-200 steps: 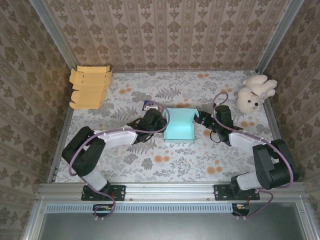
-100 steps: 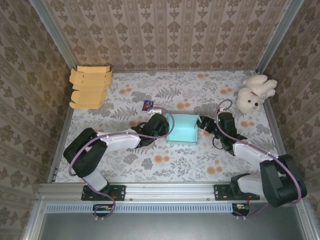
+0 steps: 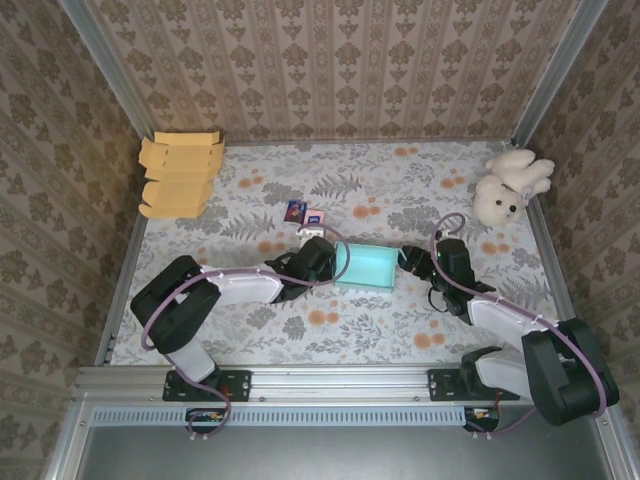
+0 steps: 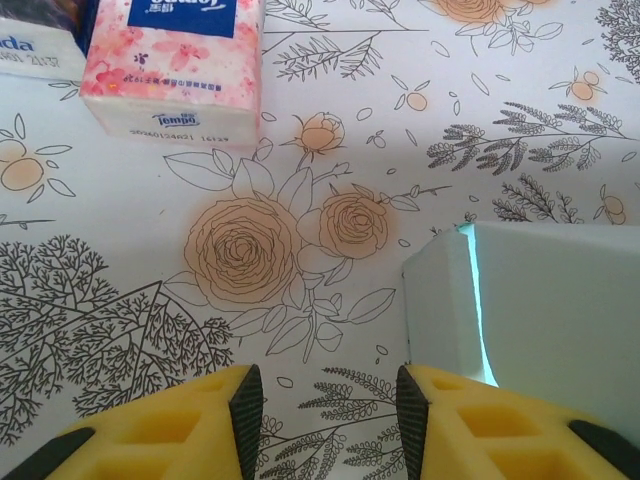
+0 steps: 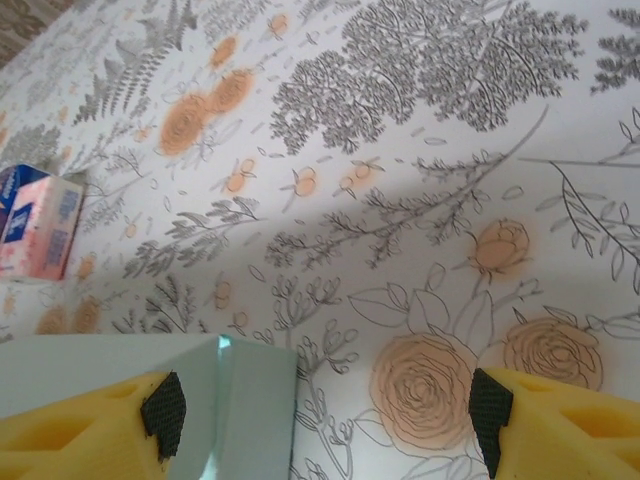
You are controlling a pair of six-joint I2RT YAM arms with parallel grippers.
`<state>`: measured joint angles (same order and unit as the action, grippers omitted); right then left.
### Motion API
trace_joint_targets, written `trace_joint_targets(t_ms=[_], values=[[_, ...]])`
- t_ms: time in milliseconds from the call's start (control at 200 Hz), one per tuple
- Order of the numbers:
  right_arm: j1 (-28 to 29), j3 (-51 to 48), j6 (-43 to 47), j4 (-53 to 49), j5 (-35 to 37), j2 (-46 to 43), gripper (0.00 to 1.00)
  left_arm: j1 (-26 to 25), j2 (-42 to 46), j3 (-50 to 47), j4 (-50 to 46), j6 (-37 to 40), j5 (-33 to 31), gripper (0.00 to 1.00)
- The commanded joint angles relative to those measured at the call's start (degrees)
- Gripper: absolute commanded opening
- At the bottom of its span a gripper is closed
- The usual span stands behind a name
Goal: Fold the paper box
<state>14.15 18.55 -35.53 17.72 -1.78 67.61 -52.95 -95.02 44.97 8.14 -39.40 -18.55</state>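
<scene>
Box [image 3: 365,268] of teal paper stands on floral table [image 3: 400,190], walls raised.

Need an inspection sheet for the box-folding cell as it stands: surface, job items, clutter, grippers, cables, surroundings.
Surface: floral tablecloth, lying flat, no spills seen.
Job's things: teal paper box between the two grippers; one flat yellow box blank at the far left corner.
Clutter: pink tissue pack and blue pack just beyond the box; white plush toy far right.
Grippers: left gripper open, gap empty, box corner at one finger; right gripper open wide, box corner between its fingers.
Cables: purple cable along each arm, no snag seen.
Surroundings: patterned walls, aluminium frame.
</scene>
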Motion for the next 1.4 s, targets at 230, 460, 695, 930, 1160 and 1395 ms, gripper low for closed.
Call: trace_joint_targets(t_ms=[230, 460, 695, 930, 1160, 1395], values=[[0.9, -1.9, 1.0, 1.7, 2.8, 0.0, 0.78, -0.7, -0.8, -1.0, 0.7, 0.5, -2.8, 0.43], [2.3, -2.0, 1.0, 1.4, 3.0, -0.8, 0.78, -0.8, -0.8, -1.1, 0.6, 0.6, -3.0, 0.43], [4.0, -2.4, 0.7, -1.7, 6.7, -3.2, 0.78, -0.8, -0.7, -1.1, -0.4, 1.0, -4.5, 0.43], [3.9, -1.8, -0.4, -10.1, 11.8, -10.5, 0.78, 0.6, 5.2, -3.6, -3.0, 1.9, -5.9, 0.43], [3.7, -0.9, -1.9, -15.2, 9.7, -19.0, 0.78, 5.8, 13.6, -7.7, -2.7, 0.6, 1.0, 0.43], [3.7, 4.5, -4.2, -22.9, 8.2, -26.9, 0.78, 9.9, 20.6, -3.7, -9.2, -3.5, 5.7, 0.48]])
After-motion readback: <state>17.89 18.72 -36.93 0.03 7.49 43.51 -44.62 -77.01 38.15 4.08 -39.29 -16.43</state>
